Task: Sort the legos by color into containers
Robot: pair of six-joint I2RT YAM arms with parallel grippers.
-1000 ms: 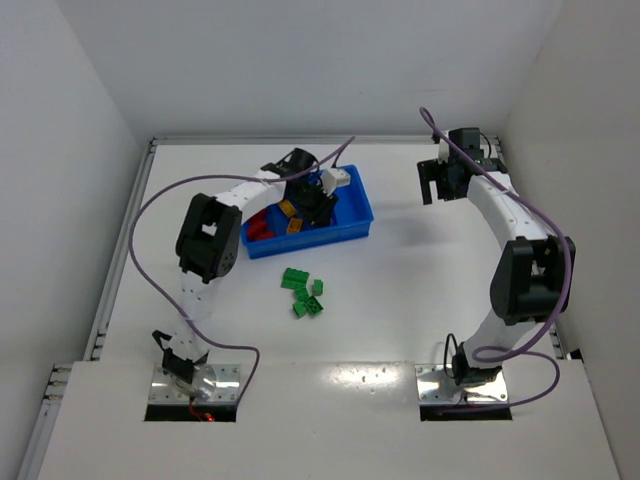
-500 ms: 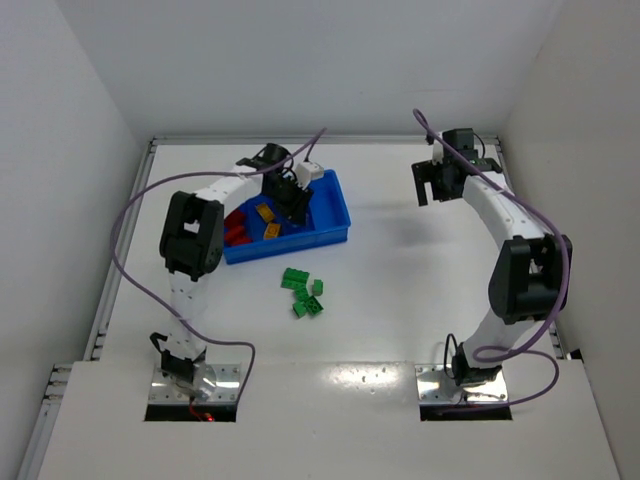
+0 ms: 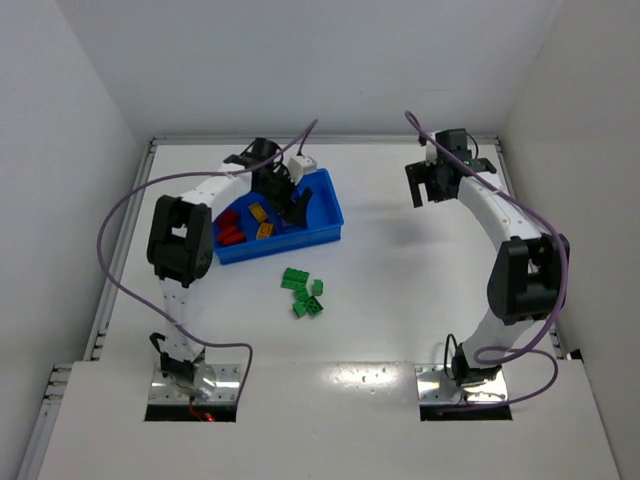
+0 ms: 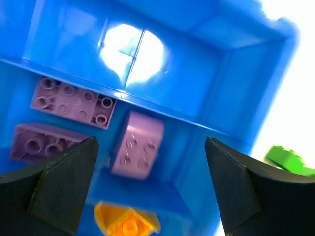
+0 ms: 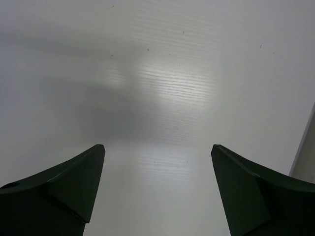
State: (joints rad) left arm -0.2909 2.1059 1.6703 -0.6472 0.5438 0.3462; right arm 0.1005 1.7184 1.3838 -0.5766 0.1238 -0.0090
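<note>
The blue tray (image 3: 334, 216) holds red legos (image 3: 228, 228) in its left compartment and yellow ones (image 3: 262, 220) beside them. My left gripper (image 3: 290, 207) hangs open over the tray. In the left wrist view its jaws (image 4: 151, 142) stand wide apart above three purple legos (image 4: 137, 143) in one compartment of the tray (image 4: 256, 88). An orange-yellow brick (image 4: 127, 223) lies in the compartment beside them. Several green legos (image 3: 303, 293) lie on the table in front of the tray. My right gripper (image 3: 432, 186) is open over bare table (image 5: 162, 88), holding nothing (image 5: 157, 147).
White walls enclose the table on the left, back and right. A raised rail (image 3: 120, 250) runs along the left edge. The left arm's purple cable (image 3: 110, 260) loops out over the left side. One green brick (image 4: 290, 160) shows just outside the tray wall.
My left gripper's jaws have gone from partly open to wide open. The blue tray and the left gripper have shifted left. The right gripper has drifted slightly left.
</note>
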